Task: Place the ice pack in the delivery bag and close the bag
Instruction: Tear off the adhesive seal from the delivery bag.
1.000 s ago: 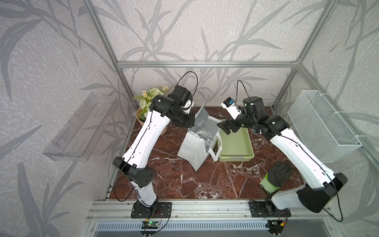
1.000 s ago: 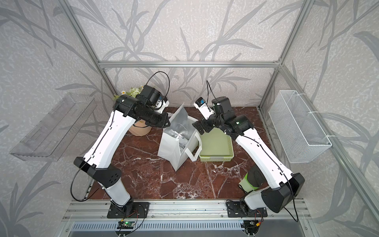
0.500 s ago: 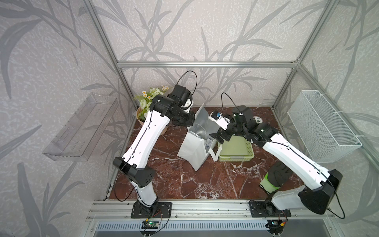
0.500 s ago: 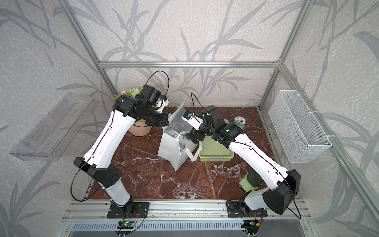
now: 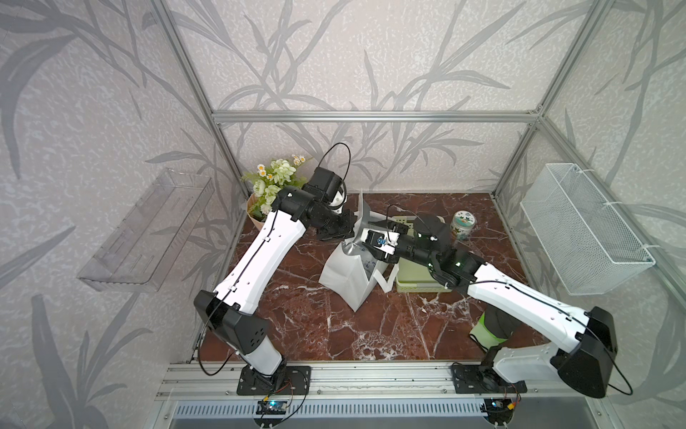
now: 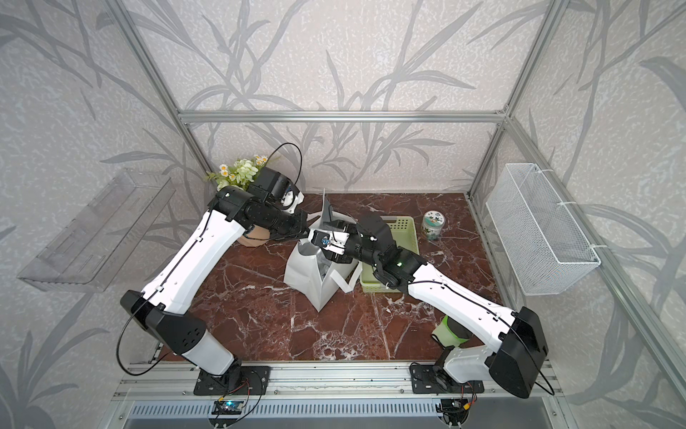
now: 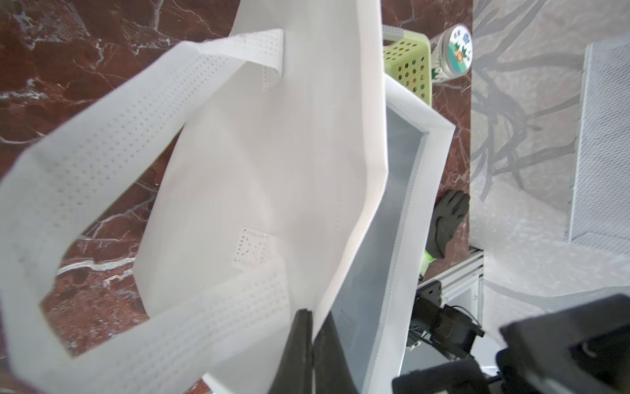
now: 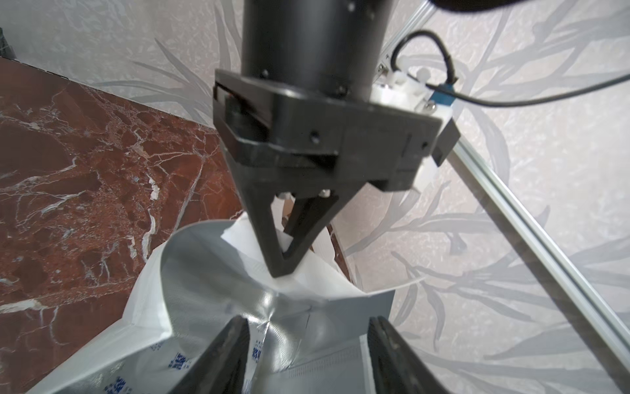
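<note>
In both top views my right arm (image 5: 519,297) hides much of the mouth of the delivery bag (image 5: 345,275), the ice pack (image 8: 177,366) lies partly cut off inside its shiny lining, my left end effector (image 8: 284,262) pinches the bag's rim tight, and my right end effector (image 8: 306,322) hangs half wide just over the pack.

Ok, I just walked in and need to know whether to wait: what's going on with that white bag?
The left hand is shut on the rim of the delivery bag, holding its mouth open. The right hand hangs over the opening with its fingers apart. The ice pack, clear with blue print, lies inside the bag below those fingers and does not look gripped. So the pack seems to be in, and neither hand has pulled away yet.
</note>
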Robot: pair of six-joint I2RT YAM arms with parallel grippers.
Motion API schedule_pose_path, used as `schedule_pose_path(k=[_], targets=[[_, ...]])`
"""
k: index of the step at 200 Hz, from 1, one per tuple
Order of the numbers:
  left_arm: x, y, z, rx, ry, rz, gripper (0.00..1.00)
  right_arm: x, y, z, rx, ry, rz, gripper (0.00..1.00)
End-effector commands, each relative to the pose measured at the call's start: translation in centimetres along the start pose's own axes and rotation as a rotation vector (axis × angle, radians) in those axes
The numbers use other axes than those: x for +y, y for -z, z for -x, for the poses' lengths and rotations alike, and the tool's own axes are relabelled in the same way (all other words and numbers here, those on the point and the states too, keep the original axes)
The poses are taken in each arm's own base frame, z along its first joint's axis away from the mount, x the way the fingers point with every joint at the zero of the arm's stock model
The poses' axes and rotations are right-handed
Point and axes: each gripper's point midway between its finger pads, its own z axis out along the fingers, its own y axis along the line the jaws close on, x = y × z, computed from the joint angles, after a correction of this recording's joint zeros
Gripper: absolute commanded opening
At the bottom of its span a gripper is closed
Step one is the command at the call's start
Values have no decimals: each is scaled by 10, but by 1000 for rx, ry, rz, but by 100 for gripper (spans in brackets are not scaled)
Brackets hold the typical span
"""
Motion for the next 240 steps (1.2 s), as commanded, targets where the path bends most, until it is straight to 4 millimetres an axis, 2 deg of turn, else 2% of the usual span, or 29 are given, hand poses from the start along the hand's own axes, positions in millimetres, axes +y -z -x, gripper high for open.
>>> schedule_pose_path(k=[1, 51, 111, 162, 189, 211, 240], targets=[[-12, 7, 14, -83, 85, -89, 0, -5, -7, 17, -72, 100, -54, 57], [0, 10, 16, -110, 145, -71, 0, 13, -22, 11, -57, 159, -38, 49], [1, 12, 18, -117, 152, -81, 0, 14, -34, 11, -48, 163, -61, 38], [2, 12, 19, -115, 143, -84, 0, 6, -33, 12, -36, 162, -97, 31], [3, 10, 20, -110, 138, -76, 0, 8, -28, 9, -12, 179, -78, 30], [4, 10, 20, -107, 138, -77, 0, 11, -28, 8, -6, 183, -64, 21], [2, 10, 21, -108, 136, -83, 0, 15, -34, 9, -14, 178, -50, 20]])
